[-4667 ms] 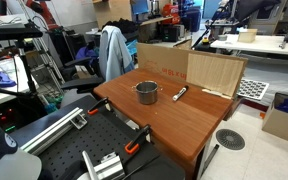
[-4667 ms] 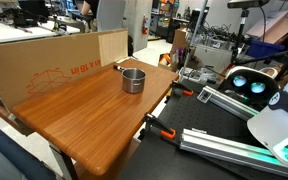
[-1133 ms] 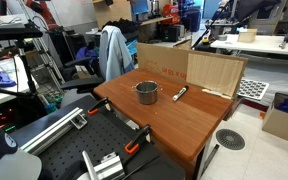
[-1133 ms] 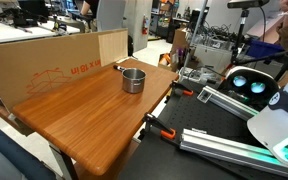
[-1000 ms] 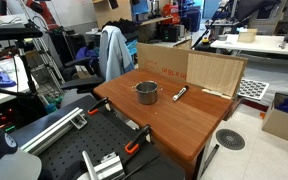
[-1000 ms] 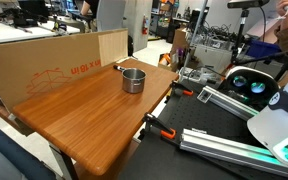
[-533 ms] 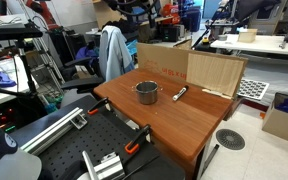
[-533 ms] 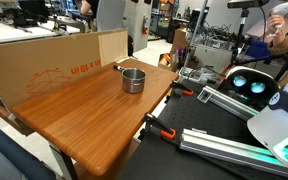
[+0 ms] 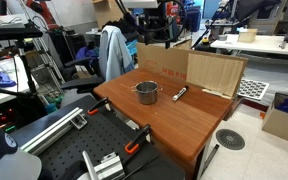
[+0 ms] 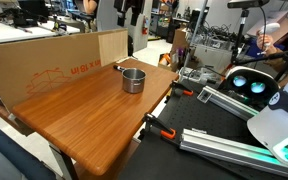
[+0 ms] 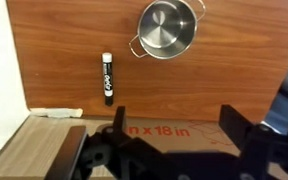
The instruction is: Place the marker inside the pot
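A reddish-brown wooden worktop point(image 9: 174, 122) fills the middle of both exterior views point(image 10: 79, 115). Along its far edge stands a brown cardboard sheet point(image 10: 44, 62) with red print; the wrist view reads "x 18 in" on it point(image 11: 149, 131). Just beside it leans a paler panel point(image 9: 216, 72). A small pale strip point(image 11: 59, 113) lies at the cardboard's foot. An orange-handled clamp point(image 10: 163, 130) grips the black platform beside the worktop. A grey jacket point(image 9: 112, 50) hangs behind, and a round grey disc point(image 9: 230, 139) lies on the floor.

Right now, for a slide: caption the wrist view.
Open pincer above the table; marker lies outside the empty pot.
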Available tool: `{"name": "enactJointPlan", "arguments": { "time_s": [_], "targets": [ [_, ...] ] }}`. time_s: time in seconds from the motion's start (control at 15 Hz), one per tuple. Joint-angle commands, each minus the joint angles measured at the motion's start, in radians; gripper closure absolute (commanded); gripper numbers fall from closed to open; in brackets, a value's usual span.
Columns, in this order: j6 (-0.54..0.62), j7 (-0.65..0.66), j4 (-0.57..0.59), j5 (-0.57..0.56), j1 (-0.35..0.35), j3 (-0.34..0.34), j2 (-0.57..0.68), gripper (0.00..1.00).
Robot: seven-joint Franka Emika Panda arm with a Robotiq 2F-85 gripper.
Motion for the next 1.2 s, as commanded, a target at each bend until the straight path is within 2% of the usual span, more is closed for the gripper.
{"name": "enactJointPlan", "arguments": {
  "time_s": [0.0, 0.6, 1.13],
  "targets": [
    [-0.022, -0.024, 0.119, 0.014, -0.031, 0.010, 0.131, 0.00],
    [-0.025, 0.039, 0.324, -0.027, -0.084, 0.009, 0.420, 0.00],
    [-0.068, 0.204, 0.518, -0.109, -0.068, -0.037, 0.634, 0.00]
  ]
}}
